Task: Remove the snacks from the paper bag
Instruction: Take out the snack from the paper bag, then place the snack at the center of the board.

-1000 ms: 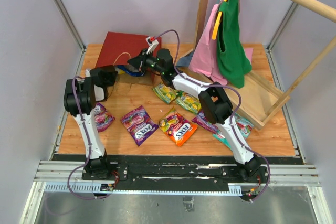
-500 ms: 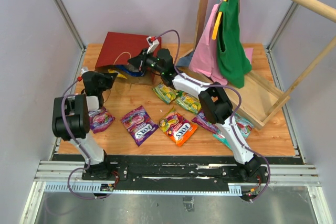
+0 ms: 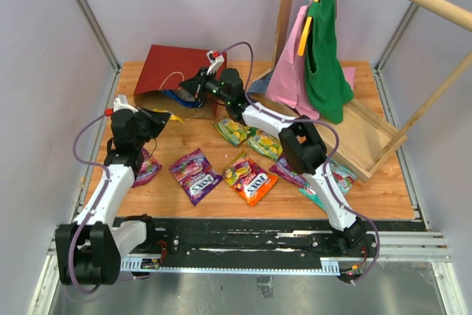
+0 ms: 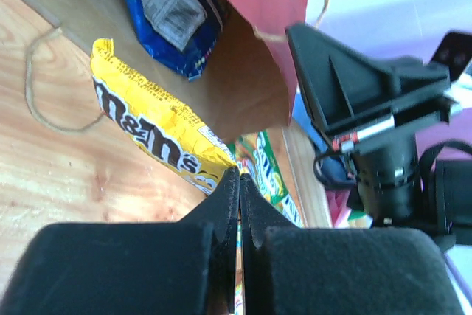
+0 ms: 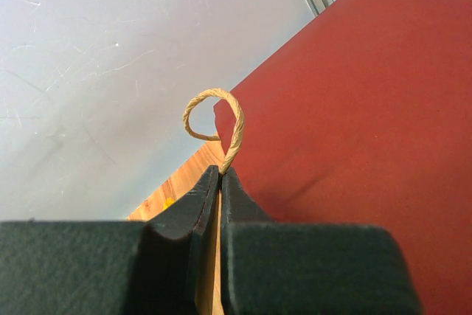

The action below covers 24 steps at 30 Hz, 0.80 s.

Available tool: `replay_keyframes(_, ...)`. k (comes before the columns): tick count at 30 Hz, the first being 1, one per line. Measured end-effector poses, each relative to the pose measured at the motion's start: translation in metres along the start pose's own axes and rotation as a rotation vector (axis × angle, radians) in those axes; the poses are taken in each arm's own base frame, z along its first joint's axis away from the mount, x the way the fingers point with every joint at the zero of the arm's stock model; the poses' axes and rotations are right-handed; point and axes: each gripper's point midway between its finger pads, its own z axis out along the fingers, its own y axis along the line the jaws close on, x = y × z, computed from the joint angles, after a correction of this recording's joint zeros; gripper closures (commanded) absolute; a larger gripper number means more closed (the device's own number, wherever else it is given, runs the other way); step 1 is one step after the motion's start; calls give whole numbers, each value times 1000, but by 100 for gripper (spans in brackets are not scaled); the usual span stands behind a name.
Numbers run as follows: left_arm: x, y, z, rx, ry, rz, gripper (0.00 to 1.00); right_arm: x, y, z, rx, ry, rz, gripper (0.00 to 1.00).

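Swung low toward the near-left corner of the table (image 3: 162,198) since a second ago, the left arm has drawn the left gripper (image 3: 164,116) slightly out from the mouth of the paper bag (image 3: 177,68). That bag lies on its side at the table's far-left corner, dark red face up, brown-lined mouth turned toward the table's middle. At its upper lip the right gripper (image 3: 195,86) has its jaws closed tight on the twine handle (image 5: 225,119). The left gripper's jaws are pinched together on a corner of a yellow packet (image 4: 151,130), just outside the mouth. A blue packet (image 4: 173,12) lies inside the bag. Across the table's middle lie a purple packet (image 3: 195,175), an orange packet (image 3: 254,182) and a green packet (image 3: 234,131).
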Motion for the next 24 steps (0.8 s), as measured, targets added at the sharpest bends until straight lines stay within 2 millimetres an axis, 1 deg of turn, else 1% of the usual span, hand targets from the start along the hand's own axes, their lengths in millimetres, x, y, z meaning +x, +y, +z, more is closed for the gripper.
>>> replay_keyframes(2,11,-4,-12,-1,34,31,100,0,0,0,-1,-2,-1,99)
replay_keyframes(4,19,-1,-19,-18,63,58,99,0,0,0,-1,-2,-1,99)
replay_keyframes(8,40,15,-30,-80,146,124,99,-1,0,0,2,-4,-1,99)
replay_keyframes(10,56,26,-33,-120,211,167,100,-1,0,0,3,-5,-1,99)
replay_keyframes(13,78,35,-36,-172,296,237,100,-1,0,0,3,-5,-1,99)
replay_keyframes(14,86,35,-36,-183,322,271,99,-1,-1,0,3,-5,-1,99)
replay_keyframes(16,101,28,-35,-184,365,345,99,0,-1,0,5,-4,0,99)
replay_keyframes(19,116,21,-31,-179,405,424,100,4,-4,-1,10,2,2,99)
replay_keyframes(21,125,26,-29,-201,424,470,100,7,-6,-2,15,8,2,99)
replay_keyframes(24,136,40,-28,-260,446,525,99,11,-8,-3,21,16,3,99)
